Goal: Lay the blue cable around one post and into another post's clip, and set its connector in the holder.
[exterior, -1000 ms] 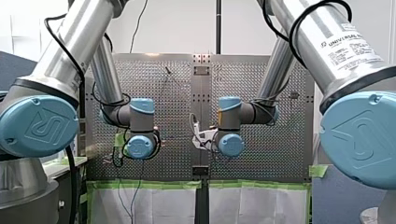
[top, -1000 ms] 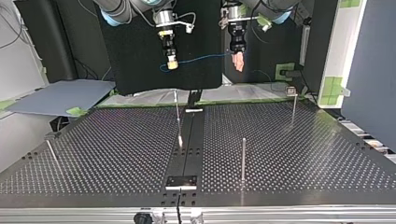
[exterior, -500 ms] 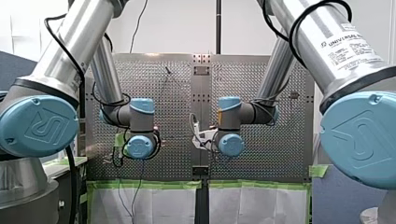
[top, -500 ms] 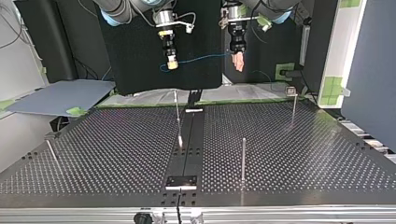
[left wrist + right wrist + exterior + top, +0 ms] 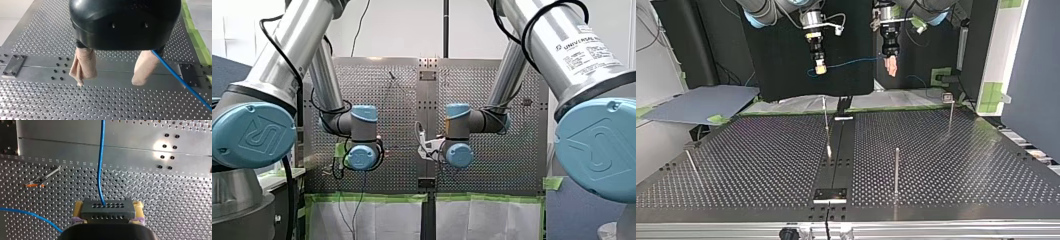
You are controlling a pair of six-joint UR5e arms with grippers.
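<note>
Perforated metal makes up the surface point(image 5: 956, 165), with a smooth strip point(image 5: 836, 160) running down its middle and a black backdrop point(image 5: 781, 60) behind its far edge in the top view. Both arms hang high over that far edge, well above the metal. My right arm point(image 5: 812, 20), at the top view's left, points straight down. My right arm's jaws are closed on the connector point(image 5: 108, 210), a dark block with rows of small holes, clamped from both sides by the yellow pads point(image 5: 78, 207). The blue cable point(image 5: 100, 165) leaves the block's face and, in the top view, stretches through the air with a slight sag to my left arm point(image 5: 890, 30) at the view's right. My left arm's jaws stand wide apart with nothing between the beige pads point(image 5: 84, 63). The cable passes along the outer side of one pad, and I cannot tell whether it touches. On the surface a tall post point(image 5: 896, 170) stands toward the camera beside the strip, a headed post point(image 5: 950, 114) at the far right, and a slim post point(image 5: 825, 116) near the strip's far end. All three stand well apart from the cable.
</note>
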